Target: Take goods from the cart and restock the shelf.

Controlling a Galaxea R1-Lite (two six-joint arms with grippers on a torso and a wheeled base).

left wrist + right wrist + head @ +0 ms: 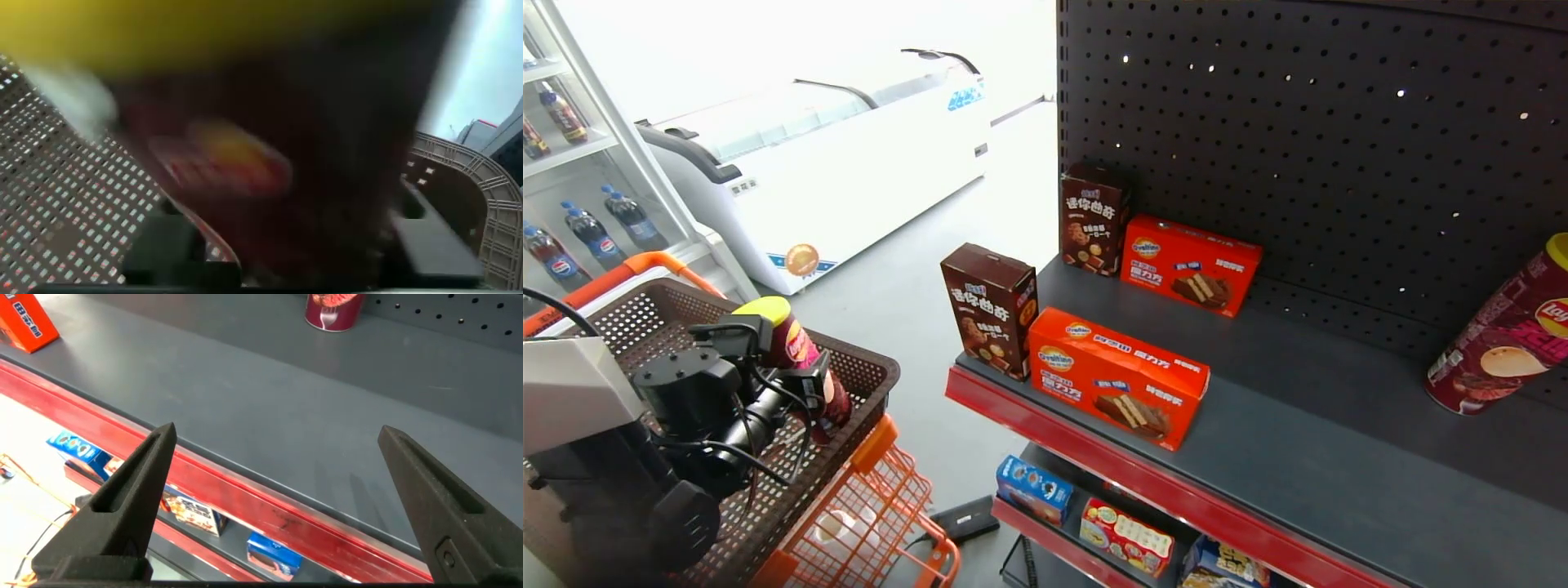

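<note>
The chip can [245, 163], maroon with a yellow lid, sits right against the left wrist camera. The left gripper [783, 359] is clamped round the can's body [799, 347], lid uppermost, probably so it can be stood upright. The can is over the brown basket [870, 369] of the orange cart [894, 490], not yet at the shelf [1298, 425].

The right gripper [278, 506] hangs with jaws spread wide and nothing between them. It is above the shelf's red front strip [245, 490].

A second chip can [1503, 343] stands at the back by the pegboard [1298, 122]. Brown cookie boxes [990, 306] and orange wafer boxes [1117, 376] face front in paired rows. The bare board between them and that can looks the likely spot.
</note>
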